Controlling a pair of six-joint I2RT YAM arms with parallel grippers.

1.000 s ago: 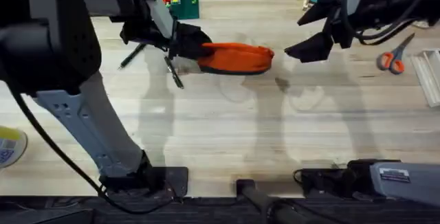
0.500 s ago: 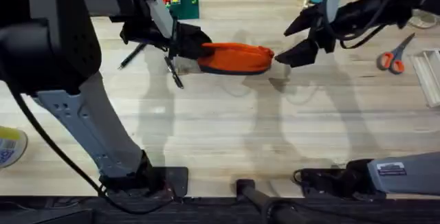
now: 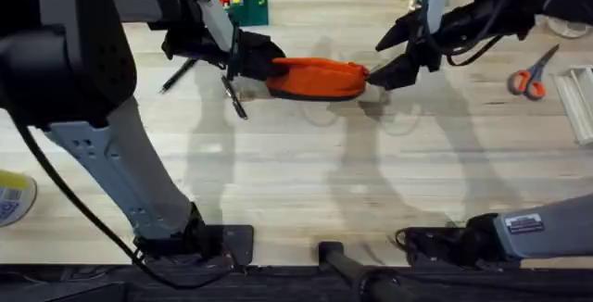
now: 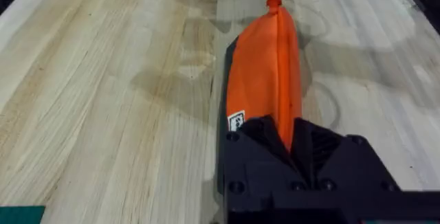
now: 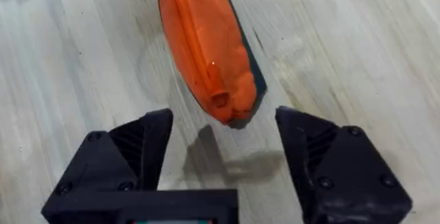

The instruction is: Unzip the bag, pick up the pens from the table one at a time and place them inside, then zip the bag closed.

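Note:
The orange bag (image 3: 317, 78) lies lengthwise on the table (image 3: 296, 172), its zipper shut along the top. My left gripper (image 3: 256, 63) is shut on the bag's left end; the left wrist view shows the black fingers (image 4: 261, 148) pinching the orange fabric (image 4: 267, 73). My right gripper (image 3: 387, 57) hangs open just off the bag's right end, and the right wrist view has that tip (image 5: 218, 100) between its spread fingers (image 5: 148, 145). One black pen (image 3: 235, 97) lies in front of the left gripper, another pen (image 3: 177, 76) to its left, partly hidden.
Orange-handled scissors (image 3: 529, 80) lie at the far right beside a white object (image 3: 580, 104). A green item (image 3: 244, 2) sits at the back. A white tub with a yellow label is at the left edge. The front half of the table is bare wood.
My right gripper has moved left and down toward the bag's right end, staying open. The left gripper and the bag have not moved.

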